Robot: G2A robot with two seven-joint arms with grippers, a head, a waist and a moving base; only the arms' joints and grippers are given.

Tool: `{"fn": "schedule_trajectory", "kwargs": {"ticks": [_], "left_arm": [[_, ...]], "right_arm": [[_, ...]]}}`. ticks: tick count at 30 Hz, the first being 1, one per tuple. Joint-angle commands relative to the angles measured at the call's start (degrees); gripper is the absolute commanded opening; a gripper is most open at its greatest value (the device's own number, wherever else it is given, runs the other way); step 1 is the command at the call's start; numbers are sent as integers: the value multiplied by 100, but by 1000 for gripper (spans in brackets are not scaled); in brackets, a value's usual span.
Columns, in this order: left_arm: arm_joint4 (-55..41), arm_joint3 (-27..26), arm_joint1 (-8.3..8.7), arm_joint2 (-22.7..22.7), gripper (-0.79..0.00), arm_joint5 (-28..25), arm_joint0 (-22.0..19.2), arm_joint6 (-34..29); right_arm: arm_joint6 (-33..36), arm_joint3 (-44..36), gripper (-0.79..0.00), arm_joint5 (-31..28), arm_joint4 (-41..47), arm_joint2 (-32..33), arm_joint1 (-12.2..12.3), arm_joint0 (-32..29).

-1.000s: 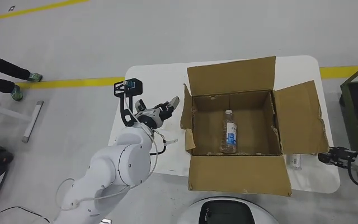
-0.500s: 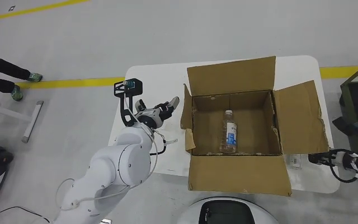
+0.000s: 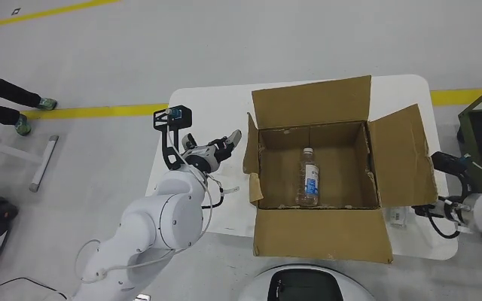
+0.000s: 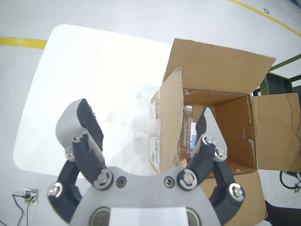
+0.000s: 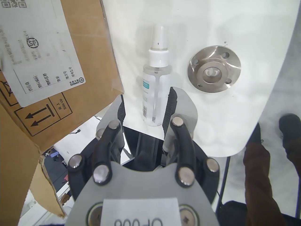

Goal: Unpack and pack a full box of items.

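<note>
An open cardboard box (image 3: 331, 105) stands on the white table (image 3: 211, 105) with its flaps spread. A clear plastic water bottle (image 3: 309, 177) lies on the box floor, and the left wrist view shows this bottle (image 4: 188, 128) past the box's near wall (image 4: 169, 118). My left gripper (image 3: 226, 143) (image 4: 144, 111) hangs open and empty beside the box's left side. A small clear spray bottle (image 5: 155, 83) lies on the table by the box's right side, its base between the open fingers of my right gripper (image 5: 147, 97). The spray bottle (image 3: 398, 217) peeks out under the right flap.
A round steel flange (image 5: 214, 68) lies flat next to the spray bottle, close to the table's rounded corner. The box's labelled side (image 5: 47, 48) rises close beside my right gripper. A green rack (image 3: 471, 143) stands off the table's right edge.
My right arm has shifted at the table's right edge, more of its wrist coming into the top view. The left arm, box and water bottle have not moved.
</note>
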Motion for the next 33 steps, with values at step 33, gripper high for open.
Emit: {"fn": "schedule_trajectory", "kwargs": {"ticks": [33], "left_arm": [[0,0,0,0,0,0,0,0]], "right_arm": [[-241,362,-305,363,-1201,-1241,124,352]]}}
